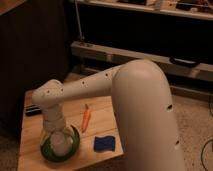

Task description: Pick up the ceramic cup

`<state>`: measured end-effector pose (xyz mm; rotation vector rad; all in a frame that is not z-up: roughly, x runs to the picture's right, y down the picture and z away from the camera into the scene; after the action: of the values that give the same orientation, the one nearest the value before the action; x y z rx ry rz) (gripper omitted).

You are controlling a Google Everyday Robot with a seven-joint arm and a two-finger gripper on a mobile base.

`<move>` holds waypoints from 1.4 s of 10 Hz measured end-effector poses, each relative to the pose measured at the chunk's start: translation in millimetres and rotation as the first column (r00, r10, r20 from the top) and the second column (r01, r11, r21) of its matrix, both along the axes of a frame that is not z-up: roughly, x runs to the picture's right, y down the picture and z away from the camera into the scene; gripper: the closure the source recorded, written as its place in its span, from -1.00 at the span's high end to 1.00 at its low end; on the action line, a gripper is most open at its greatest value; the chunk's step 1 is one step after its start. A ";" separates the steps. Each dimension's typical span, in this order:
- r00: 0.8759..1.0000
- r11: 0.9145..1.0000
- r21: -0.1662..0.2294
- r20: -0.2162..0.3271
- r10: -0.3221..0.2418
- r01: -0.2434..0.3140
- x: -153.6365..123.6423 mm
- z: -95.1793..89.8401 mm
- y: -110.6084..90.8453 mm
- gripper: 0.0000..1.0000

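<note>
The ceramic cup (63,145) is a small white cup standing in the green round plate (75,145) at the front left of the wooden table. My gripper (56,131) hangs from the white arm and comes straight down toward the cup. The wrist (53,117) hides the cup's top. I cannot tell whether the gripper touches the cup.
An orange carrot (86,118) lies right of the plate. A blue sponge (104,143) lies near the table's front edge (75,162). A dark flat object (31,110) sits at the table's back left. My big white arm link (145,115) covers the table's right side. A low shelf (125,54) stands behind.
</note>
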<state>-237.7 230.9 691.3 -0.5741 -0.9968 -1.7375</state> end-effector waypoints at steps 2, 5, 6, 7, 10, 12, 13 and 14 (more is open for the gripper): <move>1.000 1.000 0.002 0.004 -0.001 0.001 -1.0 3.7 1.5 0.60; 1.000 1.000 -0.002 0.006 -0.012 0.012 -2.3 6.6 4.1 0.55; 1.000 1.000 -0.005 0.006 -0.018 0.018 -2.6 7.2 5.2 0.36; 1.000 1.000 -0.006 0.007 -0.021 0.021 -2.9 7.3 5.6 0.15; 1.000 1.000 -0.010 0.008 -0.023 0.023 -4.5 7.4 6.6 -0.46; 1.000 1.000 -0.012 0.009 -0.025 0.026 -4.9 7.1 7.1 -0.82; 1.000 1.000 -0.010 0.010 -0.026 0.026 -5.0 5.9 6.3 -0.96; 1.000 1.000 -0.004 0.010 -0.026 0.026 -4.5 4.3 4.2 -0.98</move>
<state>-242.2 235.1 695.6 -0.5841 -1.0045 -1.7630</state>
